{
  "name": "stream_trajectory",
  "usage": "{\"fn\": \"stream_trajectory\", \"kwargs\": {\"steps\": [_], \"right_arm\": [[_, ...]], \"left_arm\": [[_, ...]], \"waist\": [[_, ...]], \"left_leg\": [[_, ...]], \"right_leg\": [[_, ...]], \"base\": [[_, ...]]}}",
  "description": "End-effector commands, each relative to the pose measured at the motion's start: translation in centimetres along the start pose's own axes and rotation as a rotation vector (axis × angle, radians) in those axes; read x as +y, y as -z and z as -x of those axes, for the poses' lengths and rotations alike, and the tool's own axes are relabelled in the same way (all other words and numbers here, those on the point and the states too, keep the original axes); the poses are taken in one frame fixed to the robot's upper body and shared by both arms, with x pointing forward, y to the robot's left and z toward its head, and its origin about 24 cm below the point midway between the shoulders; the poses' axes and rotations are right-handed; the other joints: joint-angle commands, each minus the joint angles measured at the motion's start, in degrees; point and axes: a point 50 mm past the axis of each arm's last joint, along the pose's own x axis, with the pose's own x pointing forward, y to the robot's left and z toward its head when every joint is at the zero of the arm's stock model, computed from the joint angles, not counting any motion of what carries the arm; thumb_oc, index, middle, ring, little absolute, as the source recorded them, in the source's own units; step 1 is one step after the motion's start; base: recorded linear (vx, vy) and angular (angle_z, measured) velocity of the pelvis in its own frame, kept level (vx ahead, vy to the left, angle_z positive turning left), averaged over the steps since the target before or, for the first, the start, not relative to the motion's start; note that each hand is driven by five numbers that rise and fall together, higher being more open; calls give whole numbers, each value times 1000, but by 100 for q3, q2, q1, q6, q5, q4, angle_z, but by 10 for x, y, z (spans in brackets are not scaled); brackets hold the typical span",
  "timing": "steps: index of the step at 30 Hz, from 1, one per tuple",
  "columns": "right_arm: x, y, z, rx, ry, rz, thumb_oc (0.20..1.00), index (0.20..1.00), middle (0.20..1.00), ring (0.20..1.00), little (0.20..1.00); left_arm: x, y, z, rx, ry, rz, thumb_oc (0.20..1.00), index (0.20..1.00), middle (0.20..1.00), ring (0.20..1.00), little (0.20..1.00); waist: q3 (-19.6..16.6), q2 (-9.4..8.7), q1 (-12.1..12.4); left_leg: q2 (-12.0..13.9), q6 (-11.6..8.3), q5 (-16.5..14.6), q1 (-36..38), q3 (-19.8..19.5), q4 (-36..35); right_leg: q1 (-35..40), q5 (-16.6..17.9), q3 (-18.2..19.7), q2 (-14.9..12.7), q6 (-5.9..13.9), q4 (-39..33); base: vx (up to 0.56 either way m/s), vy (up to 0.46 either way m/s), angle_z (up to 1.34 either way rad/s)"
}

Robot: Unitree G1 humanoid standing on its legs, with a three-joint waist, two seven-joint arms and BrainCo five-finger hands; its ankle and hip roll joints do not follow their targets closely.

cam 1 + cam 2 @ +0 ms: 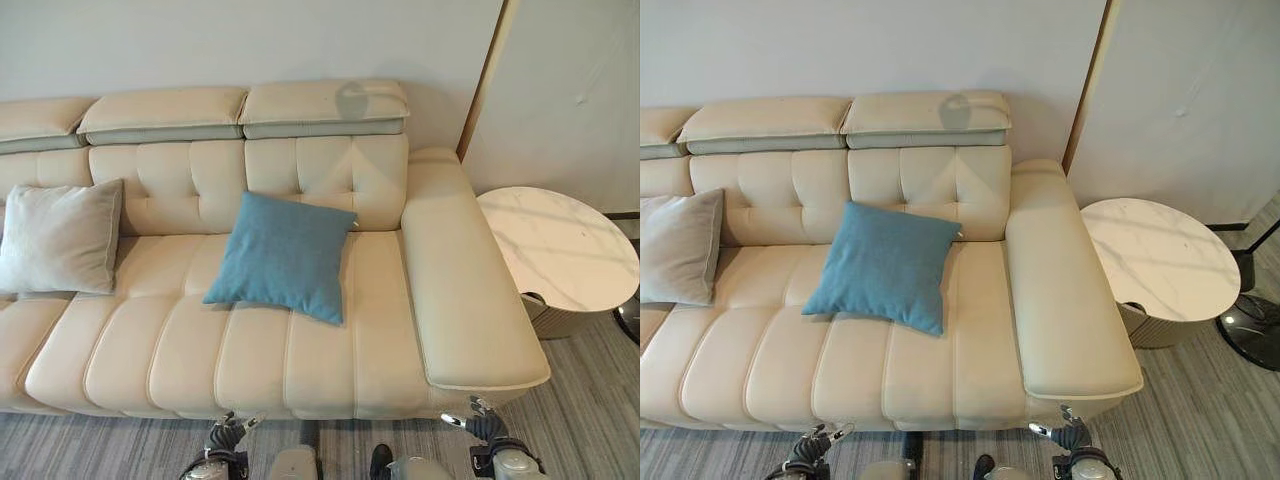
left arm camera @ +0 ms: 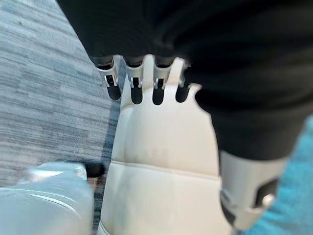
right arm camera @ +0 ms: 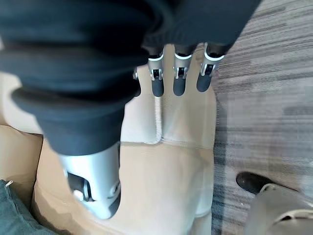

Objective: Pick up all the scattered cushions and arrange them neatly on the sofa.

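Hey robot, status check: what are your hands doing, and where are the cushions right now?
Left hand and right hand low, open, holding nothing. Blue cushion and grey cushion on sofa. Nothing in the way.

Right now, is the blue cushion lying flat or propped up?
Propped up: the blue cushion leans tilted, its top edge against the sofa backrest and its lower corner on the seat.

The cream sofa (image 1: 330, 350) carries a blue cushion (image 1: 283, 254) and a grey cushion (image 1: 58, 238).

Blue cushion (image 1: 284, 255), grey cushion (image 1: 58, 238) (cream sofa (image 1: 330, 360)).
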Motion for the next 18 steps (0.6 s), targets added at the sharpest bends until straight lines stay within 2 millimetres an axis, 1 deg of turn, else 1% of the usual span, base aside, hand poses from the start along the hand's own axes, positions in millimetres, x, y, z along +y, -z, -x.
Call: {"fn": "stream_trajectory", "kwargs": {"steps": [1,2,3,5,6,10,11,12,18], "right_arm": [[13,-39,-6,-132,-51,-11,1000,1000,1000,1000,1000],[13,-38,-6,-128,-50,-12,1000,1000,1000,1000,1000],[15,-34,-5,-117,-53,-15,1000,1000,1000,1000,1000],[15,-34,-5,-117,-53,-15,1000,1000,1000,1000,1000],[14,-31,-5,-108,-44,-19,1000,1000,1000,1000,1000],[14,-24,-3,-88,-47,-18,1000,1000,1000,1000,1000],[14,-17,-2,-65,-47,-1,1000,1000,1000,1000,1000],[15,-15,-2,-56,-46,-1,1000,1000,1000,1000,1000],[17,-4,-3,-4,-45,-8,1000,1000,1000,1000,1000]], "left_arm": [[6,-14,-3,-53,-27,-45,1000,1000,1000,1000,1000],[6,-12,-2,-49,-27,-46,1000,1000,1000,1000,1000],[2,-9,-2,-36,-15,-65,1000,1000,1000,1000,1000],[2,-9,-2,-36,-15,-65,1000,1000,1000,1000,1000],[-2,-7,-3,-28,-7,-90,1000,1000,1000,1000,1000],[-1,-4,-2,-25,-3,-133,1000,1000,1000,1000,1000],[-2,-1,-1,-15,-2,-147,1000,1000,1000,1000,1000],[-2,1,-1,-11,-4,-146,1000,1000,1000,1000,1000],[-3,9,-2,32,-11,-175,1000,1000,1000,1000,1000]], "waist": [[-100,-82,-30],[-169,-42,-62],[-290,44,-122],[-290,45,-126],[-337,81,-169],[-390,94,-196],[-412,95,-188],[-417,94,-183],[-488,41,-186]], "left_leg": [[-159,116,-299,649,21,-566],[-102,89,-236,845,96,-833],[-65,19,-30,1037,73,-1511],[-67,19,-16,1048,69,-1534],[-73,-43,90,1122,19,-1843],[-108,-45,27,1169,14,-1843],[-116,-32,-16,1226,39,-1843],[-120,-28,-31,1235,43,-1843],[-169,33,-91,1305,72,-1843]], "right_leg": [[904,-66,81,252,859,-1236],[901,-73,68,283,866,-1267],[876,-49,-12,343,870,-1344],[878,-49,-16,343,870,-1346],[888,8,-81,342,891,-1428],[947,79,-72,329,917,-1524],[1014,121,-34,312,942,-1574],[1025,131,-30,303,950,-1581],[1065,194,110,252,1001,-1565]], "base": [[-28,36,3],[-36,61,20],[-33,48,30],[-36,47,24],[-60,85,8],[-28,87,10],[-30,88,-2],[-46,119,-4],[-39,81,-8]]}}
